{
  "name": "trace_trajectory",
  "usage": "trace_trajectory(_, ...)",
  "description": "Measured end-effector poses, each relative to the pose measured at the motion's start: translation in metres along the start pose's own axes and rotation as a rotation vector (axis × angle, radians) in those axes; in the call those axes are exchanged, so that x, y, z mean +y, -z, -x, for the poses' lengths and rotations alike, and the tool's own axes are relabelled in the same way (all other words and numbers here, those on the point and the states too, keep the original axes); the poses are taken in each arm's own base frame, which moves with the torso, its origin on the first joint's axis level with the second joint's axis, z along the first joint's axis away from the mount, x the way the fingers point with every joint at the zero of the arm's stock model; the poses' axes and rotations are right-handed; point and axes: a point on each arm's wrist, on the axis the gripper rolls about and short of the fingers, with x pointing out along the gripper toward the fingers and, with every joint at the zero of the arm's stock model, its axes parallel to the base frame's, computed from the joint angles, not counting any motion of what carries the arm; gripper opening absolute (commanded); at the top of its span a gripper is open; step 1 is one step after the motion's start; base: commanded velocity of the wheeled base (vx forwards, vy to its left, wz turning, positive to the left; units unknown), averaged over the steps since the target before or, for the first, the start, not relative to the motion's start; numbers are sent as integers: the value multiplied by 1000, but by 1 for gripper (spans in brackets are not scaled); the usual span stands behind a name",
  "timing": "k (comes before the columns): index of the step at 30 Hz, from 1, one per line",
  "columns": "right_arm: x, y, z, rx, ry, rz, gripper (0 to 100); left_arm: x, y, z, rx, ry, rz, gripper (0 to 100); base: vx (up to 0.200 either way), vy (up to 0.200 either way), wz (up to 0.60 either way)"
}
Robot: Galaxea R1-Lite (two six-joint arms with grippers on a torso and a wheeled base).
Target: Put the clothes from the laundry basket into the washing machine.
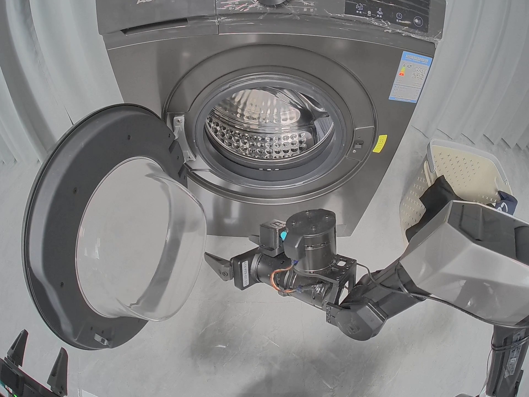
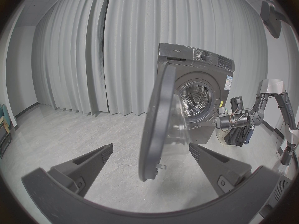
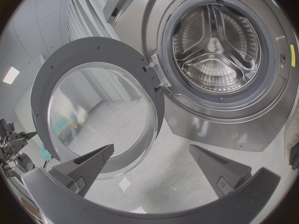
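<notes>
The right gripper [image 3: 151, 148], fingers apart and holding nothing, hangs low before the washing machine [image 1: 264, 56], the open door [image 1: 110, 221] just ahead of its tips and the drum [image 1: 264, 122] above it. The clothes [image 1: 435, 197] lie behind it, in the laundry basket [image 1: 468, 166] beside its own arm. I judge it should swing round to the basket, come down over the dark cloth and close deep on a fold. The left gripper [image 1: 41, 348], also apart, sits on the near side of the door.

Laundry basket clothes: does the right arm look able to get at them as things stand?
Probably yes. The right tool is open and empty, low before the washing machine, and the laundry basket stands at the robot's right with clothes draped over its rim. The arm would have to swing round.
</notes>
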Motion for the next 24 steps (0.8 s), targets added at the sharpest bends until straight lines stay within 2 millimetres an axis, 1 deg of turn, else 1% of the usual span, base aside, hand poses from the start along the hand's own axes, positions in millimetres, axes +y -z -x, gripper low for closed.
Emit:
trace_trajectory(4, 3, -5, -5, -20, -10, 1, 100, 0, 0, 0, 0, 0, 0, 100, 0, 0, 0)
trace_trajectory(10, 8, -4, -20, -44, -26, 2, 100, 0, 0, 0, 0, -1, 0, 100, 0, 0, 0)
trace_trajectory(14, 19, -3, -33, -59, -49, 4, 100, 0, 0, 0, 0, -1, 0, 100, 0, 0, 0)
trace_trajectory(17, 29, 2, -43, -65, -70, 5, 100, 0, 0, 0, 0, -1, 0, 100, 0, 0, 0)
trace_trajectory(24, 48, 4, -68, -137, -87, -19, 100, 0, 0, 0, 0, 0, 0, 100, 0, 0, 0)
